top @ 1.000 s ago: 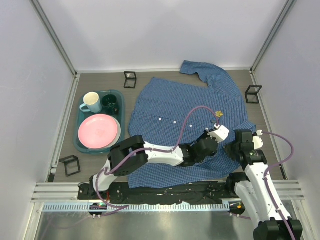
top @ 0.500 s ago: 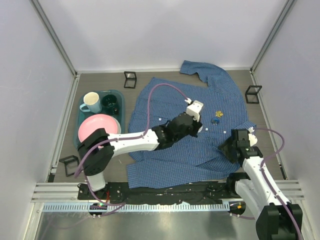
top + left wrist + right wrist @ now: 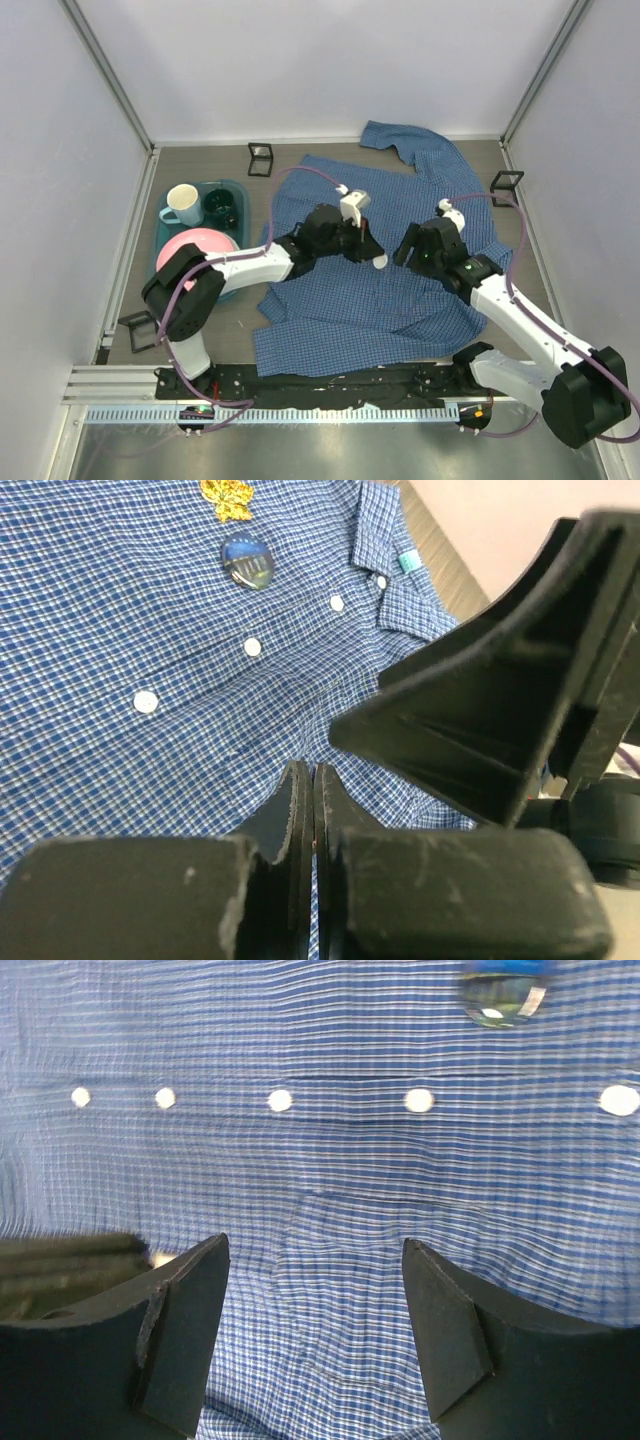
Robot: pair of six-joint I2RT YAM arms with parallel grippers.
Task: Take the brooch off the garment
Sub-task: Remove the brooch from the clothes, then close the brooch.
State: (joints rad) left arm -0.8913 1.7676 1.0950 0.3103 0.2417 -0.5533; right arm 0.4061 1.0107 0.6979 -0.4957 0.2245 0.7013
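Observation:
The garment (image 3: 340,310) is a blue checked shirt spread flat, with white buttons (image 3: 279,1100) in a row. In the left wrist view a gold leaf brooch (image 3: 228,498) and a round blue glassy brooch (image 3: 247,560) are pinned to the garment (image 3: 120,610). The blue brooch (image 3: 503,990) also shows at the top of the right wrist view. My right arm hides both in the top view. My left gripper (image 3: 312,770) is shut, tips raised above the cloth mid-shirt (image 3: 372,252). My right gripper (image 3: 315,1245) hangs open just above the garment (image 3: 300,1160), beside the left one (image 3: 408,245).
A teal tray (image 3: 160,285) at the left holds a pink plate (image 3: 195,245), a cream mug (image 3: 182,203) and a dark green cup (image 3: 220,208). Small black wire frames stand at the back (image 3: 260,158), right (image 3: 507,187) and front left (image 3: 140,330). Walls enclose the table.
My left arm swung from the shirt's lower right to its middle, staying shut. My right arm moved from the right edge up over the shirt, and its gripper opened wide.

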